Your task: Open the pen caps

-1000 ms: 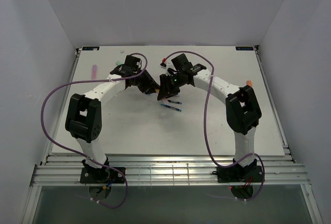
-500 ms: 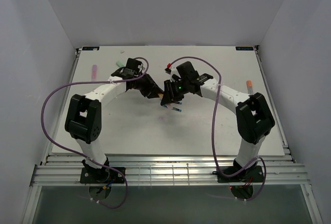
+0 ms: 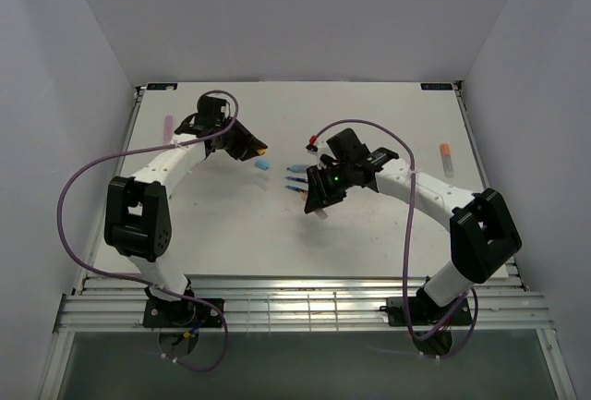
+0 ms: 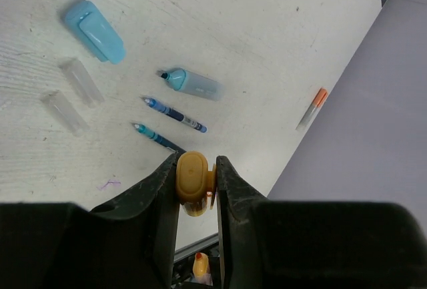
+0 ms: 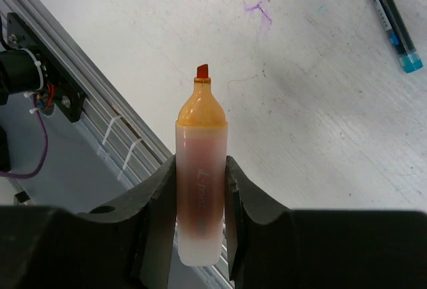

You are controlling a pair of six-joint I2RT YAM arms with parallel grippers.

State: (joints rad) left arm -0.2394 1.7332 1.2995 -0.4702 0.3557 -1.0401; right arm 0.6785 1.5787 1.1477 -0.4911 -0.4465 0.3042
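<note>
An orange pen cap [image 4: 192, 181] sits pinched in my left gripper [image 4: 193, 162], which is shut on it above the back left of the table [image 3: 259, 151]. My right gripper [image 5: 200, 165] is shut on the orange highlighter body [image 5: 200, 189], whose bare tip [image 5: 201, 71] points away from the jaws. In the top view that gripper [image 3: 319, 206] hangs over the table's middle. Between the arms lie a light blue cap [image 4: 94, 31], an uncapped light blue highlighter [image 4: 193, 83] and two thin dark blue pens [image 4: 175, 115].
Two clear caps [image 4: 81, 82] lie beside the blue pens. A pink pen [image 3: 169, 127] rests at the far left and an orange-ended pen [image 3: 446, 158] at the far right. The slatted metal rail [image 3: 295, 308] runs along the table's near edge.
The two grippers, held together over the middle before, have pulled apart. The cap came off the orange highlighter: the left went back-left with the cap, the right came nearer with the body.
</note>
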